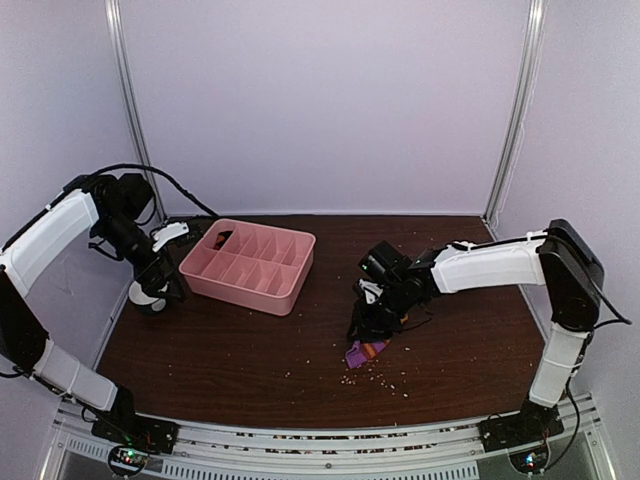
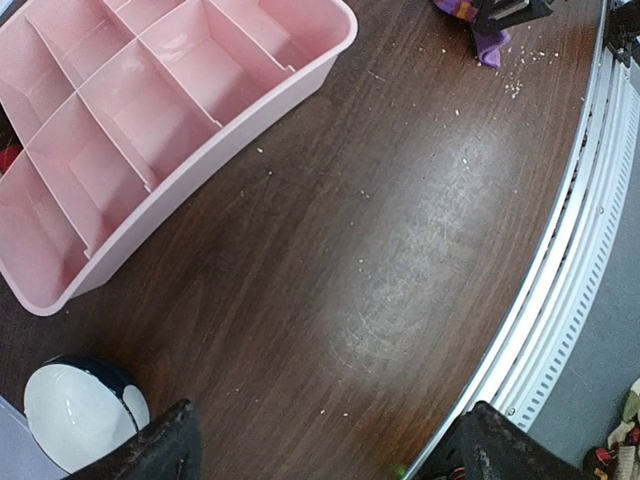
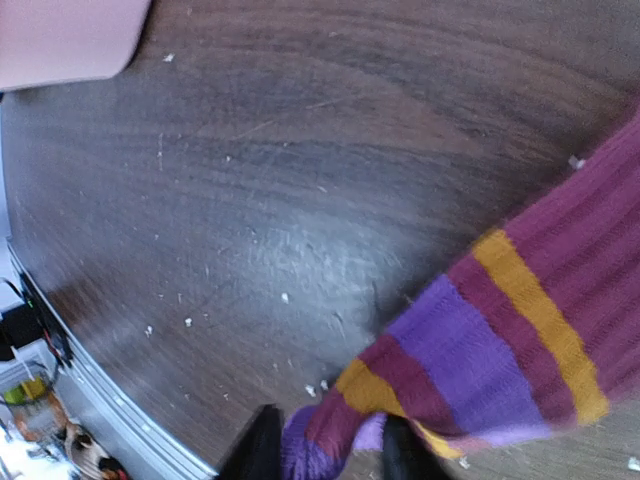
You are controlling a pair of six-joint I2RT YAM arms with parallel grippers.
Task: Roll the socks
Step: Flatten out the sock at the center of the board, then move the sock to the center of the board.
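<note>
Striped socks [image 3: 480, 340] on worktop [image 3: 300, 180], one end between R tool's opening fingers — long axis runs away from it, up-right in wrist cam; L tool [image 2: 335, 450] released, well apart, beside pink tray [image 2: 220, 125].

**Striped sock between our right hand's opening fingers**

We see our right hand [image 3: 330, 458] only as two dark fingertips [image 3: 262, 448] at the bottom edge of the view. They are opening around the bunched end of a sock [image 3: 500, 320]. The sock runs forward from the hand and off to its right, in bands of purple, orange and dark red, slightly blurred. Beneath it lies the dark wooden tabletop [image 3: 300, 150], dotted with pale crumbs [image 3: 285, 297]. Far ahead, on the hand's left, a corner of a pink tray [image 3: 60, 40] shows. Left of the hand the tabletop ends at a metal rail [image 3: 95, 395], with blurred clutter beyond it that we cannot make out.
</note>
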